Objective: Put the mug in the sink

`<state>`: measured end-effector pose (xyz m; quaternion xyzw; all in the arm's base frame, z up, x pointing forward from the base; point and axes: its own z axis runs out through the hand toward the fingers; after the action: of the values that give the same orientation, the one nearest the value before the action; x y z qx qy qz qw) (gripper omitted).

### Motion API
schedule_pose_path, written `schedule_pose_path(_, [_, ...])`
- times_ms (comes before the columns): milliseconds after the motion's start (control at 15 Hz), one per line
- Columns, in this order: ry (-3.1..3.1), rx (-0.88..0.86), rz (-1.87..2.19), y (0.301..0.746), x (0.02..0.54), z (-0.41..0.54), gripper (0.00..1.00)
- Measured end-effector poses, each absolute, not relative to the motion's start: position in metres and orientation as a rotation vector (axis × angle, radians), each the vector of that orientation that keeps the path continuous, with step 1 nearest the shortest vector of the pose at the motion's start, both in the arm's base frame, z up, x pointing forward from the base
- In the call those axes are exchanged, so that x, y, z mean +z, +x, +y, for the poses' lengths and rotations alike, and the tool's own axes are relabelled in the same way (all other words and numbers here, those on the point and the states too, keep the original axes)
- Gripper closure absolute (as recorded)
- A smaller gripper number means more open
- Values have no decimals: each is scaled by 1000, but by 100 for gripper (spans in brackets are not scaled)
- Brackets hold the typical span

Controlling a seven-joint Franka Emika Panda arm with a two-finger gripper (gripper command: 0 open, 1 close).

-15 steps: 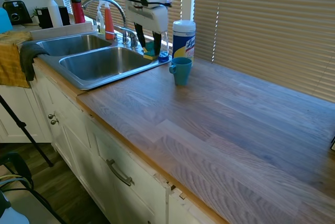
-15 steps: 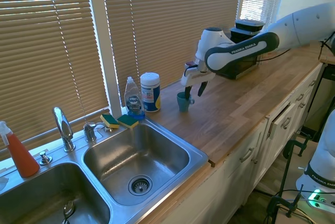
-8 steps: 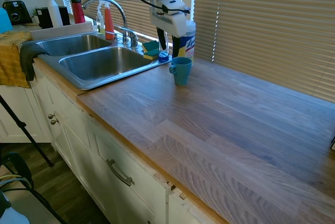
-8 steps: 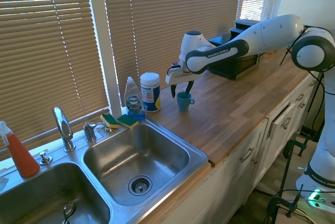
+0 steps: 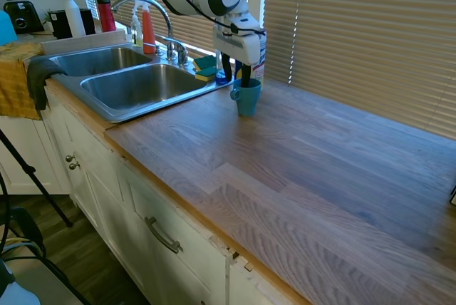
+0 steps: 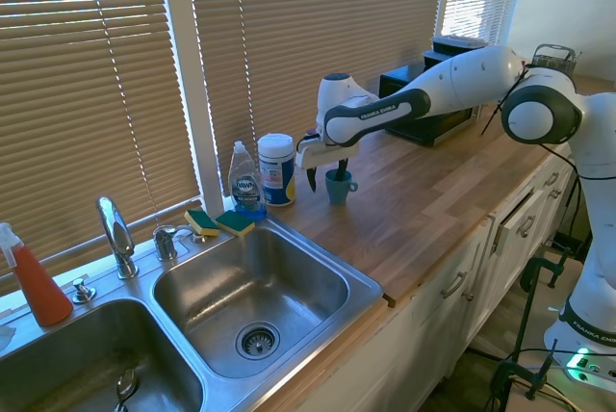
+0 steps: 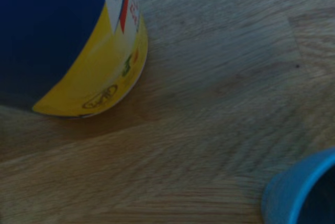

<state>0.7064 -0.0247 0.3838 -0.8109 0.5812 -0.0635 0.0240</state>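
The small teal mug [image 5: 246, 98] [image 6: 337, 188] stands upright on the wooden counter, just right of the sink's near basin [image 5: 142, 84] [image 6: 252, 282]. My gripper [image 5: 236, 73] [image 6: 326, 176] hangs open right at the mug. One finger dips at or into the mug's mouth, and the other hangs outside it on the sink side. I cannot tell whether either finger touches the mug. In the wrist view the mug's rim [image 7: 298, 192] shows at a corner.
The white-and-yellow wipes canister [image 6: 276, 169] [image 7: 78, 41] stands close behind the mug. A dish soap bottle [image 6: 245, 181] and sponges [image 6: 219, 222] sit at the sink's back corner, beside the arched faucet [image 5: 142, 2]. An orange spray bottle [image 6: 34, 282] stands farther along.
The gripper has travelled from over the counter's front side to the mug and come down, so its fingers now straddle the mug's rim. The mug has not moved.
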Motion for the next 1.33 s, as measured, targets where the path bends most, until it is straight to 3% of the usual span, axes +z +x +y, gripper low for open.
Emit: schedule_pose_path(1333, [-2553,-109,1743,709,369,-41,100])
